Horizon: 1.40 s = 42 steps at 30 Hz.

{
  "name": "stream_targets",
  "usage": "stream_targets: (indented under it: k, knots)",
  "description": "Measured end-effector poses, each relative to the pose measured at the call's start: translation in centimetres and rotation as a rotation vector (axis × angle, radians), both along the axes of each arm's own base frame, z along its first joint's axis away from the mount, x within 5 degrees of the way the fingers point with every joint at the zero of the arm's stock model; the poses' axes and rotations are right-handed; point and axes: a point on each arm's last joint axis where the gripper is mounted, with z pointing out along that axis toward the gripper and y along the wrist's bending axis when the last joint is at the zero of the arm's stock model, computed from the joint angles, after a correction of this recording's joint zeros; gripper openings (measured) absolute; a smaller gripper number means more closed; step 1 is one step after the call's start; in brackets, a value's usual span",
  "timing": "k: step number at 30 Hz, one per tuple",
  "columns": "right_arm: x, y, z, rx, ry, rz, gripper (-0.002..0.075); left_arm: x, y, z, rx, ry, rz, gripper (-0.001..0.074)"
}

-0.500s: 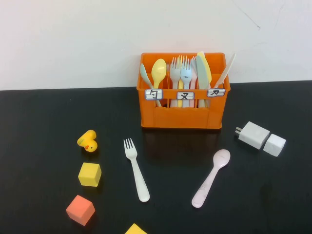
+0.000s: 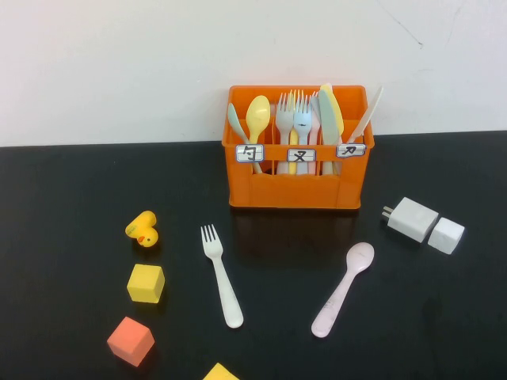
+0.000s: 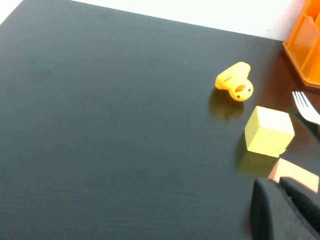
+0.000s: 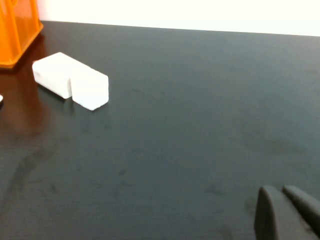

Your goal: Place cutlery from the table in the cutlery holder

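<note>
The white fork (image 2: 222, 277) lies flat on the black table (image 2: 63, 198) in front of the orange cutlery holder (image 2: 297, 186), tines toward it. The pale pink spoon (image 2: 342, 301) lies to its right, bowl toward the holder. The holder stands at the table's back edge with several forks, spoons and knives upright in its three labelled compartments. Neither gripper shows in the high view. In the left wrist view my left gripper (image 3: 273, 180) is shut and empty, above the table near the orange-red cube. My right gripper (image 4: 278, 187) is shut and empty over bare table.
Left of the fork sit a yellow duck (image 2: 142, 229), a yellow cube (image 2: 146, 283), an orange-red cube (image 2: 130, 340) and a yellow piece (image 2: 220, 372) at the front edge. A white charger (image 2: 412, 218) and a white block (image 2: 446, 235) lie right of the holder.
</note>
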Motion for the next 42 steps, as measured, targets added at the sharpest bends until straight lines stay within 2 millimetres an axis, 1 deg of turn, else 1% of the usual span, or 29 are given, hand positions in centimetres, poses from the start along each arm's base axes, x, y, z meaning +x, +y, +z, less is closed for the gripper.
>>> stream_targets:
  k: [14, 21, 25, 29, 31, 36, 39, 42]
  knots:
    - [0.0, 0.0, 0.0, 0.000, 0.000, 0.000, -0.0002, 0.0, 0.0, 0.0, -0.008, -0.001, 0.002, -0.0001]
    - [0.2, 0.0, 0.4, -0.006, -0.055, 0.001, -0.0002, 0.2, 0.0, 0.7, -0.011, -0.086, 0.005, -0.0001]
    - [0.4, 0.0, 1.6, -0.017, -0.192, 0.005, -0.0002, 0.3, 0.1, 2.0, -0.018, -0.235, 0.009, -0.0001]
    - [0.4, 0.1, 3.7, -0.034, -0.422, 0.011, -0.0002, 0.2, 0.1, 4.0, -0.032, -0.456, 0.016, -0.0001]
    - [0.2, 0.1, 5.0, -0.044, -0.567, 0.015, -0.0002, -0.1, 0.2, 5.2, -0.039, -0.592, 0.020, -0.0001]
    - [-0.8, 0.1, 7.3, -0.037, -0.842, 0.012, -0.0002, -1.1, 0.3, 7.3, -0.054, -0.842, 0.028, -0.0001]
    - [-1.6, -0.1, 8.5, 0.012, -1.004, -0.015, -0.0002, -1.6, 0.4, 7.9, -0.064, -0.932, 0.030, -0.0001]
    - [-2.0, -0.6, 8.8, 0.059, -1.065, -0.059, -0.0002, -1.8, 0.4, 8.2, -0.115, -0.973, 0.020, -0.0001]
